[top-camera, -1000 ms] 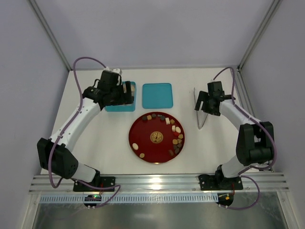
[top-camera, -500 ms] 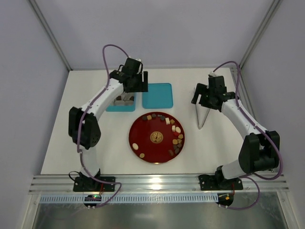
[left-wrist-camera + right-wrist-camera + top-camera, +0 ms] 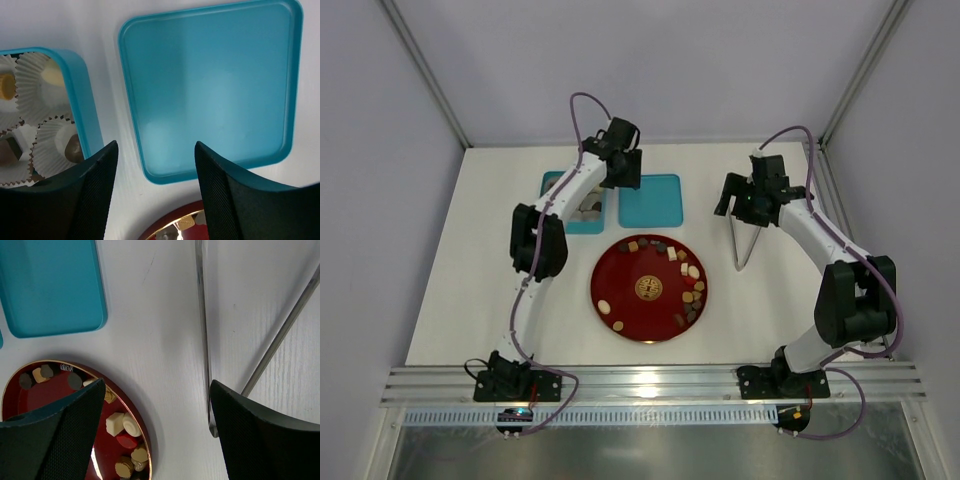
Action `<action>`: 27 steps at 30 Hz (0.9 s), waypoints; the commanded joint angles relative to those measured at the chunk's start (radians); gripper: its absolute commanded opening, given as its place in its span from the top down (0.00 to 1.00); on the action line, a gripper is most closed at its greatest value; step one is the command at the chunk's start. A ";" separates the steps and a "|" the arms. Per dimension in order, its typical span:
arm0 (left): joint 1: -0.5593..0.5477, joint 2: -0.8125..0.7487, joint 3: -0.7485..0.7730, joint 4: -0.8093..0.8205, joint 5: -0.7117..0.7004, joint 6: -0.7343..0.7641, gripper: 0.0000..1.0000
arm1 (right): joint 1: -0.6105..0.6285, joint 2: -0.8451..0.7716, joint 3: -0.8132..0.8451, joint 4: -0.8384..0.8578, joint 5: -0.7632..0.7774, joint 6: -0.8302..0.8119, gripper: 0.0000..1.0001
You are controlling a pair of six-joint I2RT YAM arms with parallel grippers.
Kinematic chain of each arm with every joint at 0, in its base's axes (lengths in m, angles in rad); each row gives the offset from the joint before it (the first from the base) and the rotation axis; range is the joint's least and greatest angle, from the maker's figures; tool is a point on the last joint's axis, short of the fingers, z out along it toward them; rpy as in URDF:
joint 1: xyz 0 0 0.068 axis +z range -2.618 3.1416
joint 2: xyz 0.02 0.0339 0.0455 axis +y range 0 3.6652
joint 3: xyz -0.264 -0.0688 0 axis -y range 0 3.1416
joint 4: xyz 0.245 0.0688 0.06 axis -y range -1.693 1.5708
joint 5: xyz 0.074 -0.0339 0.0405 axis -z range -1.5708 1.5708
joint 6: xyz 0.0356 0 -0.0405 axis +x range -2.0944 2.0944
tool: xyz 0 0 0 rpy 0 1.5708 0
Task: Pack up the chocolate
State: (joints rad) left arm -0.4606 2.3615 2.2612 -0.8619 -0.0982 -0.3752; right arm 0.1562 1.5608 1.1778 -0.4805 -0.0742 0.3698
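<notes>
The chocolate (image 3: 692, 272) lies in several small pieces round the rim of the red plate (image 3: 620, 300); the right wrist view shows creamy and tan pieces (image 3: 124, 424). A few pieces sit in paper cups (image 3: 70, 144) inside the blue box (image 3: 82, 100). My left gripper (image 3: 625, 180) hangs open and empty above the gap between the box and the flat blue lid (image 3: 210, 85), with nothing between its fingers (image 3: 90, 200). Open and empty too, my right gripper (image 3: 157, 390) hovers over the metal tongs (image 3: 204, 340).
The blue box (image 3: 563, 222) is partly hidden under the left arm. The lid (image 3: 650, 200) lies beside it, just behind the plate. Metal tongs (image 3: 745, 240) rest on the table to the plate's right. Walls close the table on three sides.
My left arm has swung right, from over the box to the gap by the lid, its jaws narrowing a little. The right gripper has shifted slightly back and left.
</notes>
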 commanded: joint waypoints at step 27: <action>0.031 0.176 0.074 -0.019 0.061 -0.007 0.59 | 0.023 0.079 0.051 0.131 -0.090 -0.002 0.15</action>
State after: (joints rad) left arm -0.4362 2.5294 2.3043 -0.8959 -0.0666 -0.3672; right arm 0.1673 1.6218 1.1931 -0.4034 -0.1387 0.3721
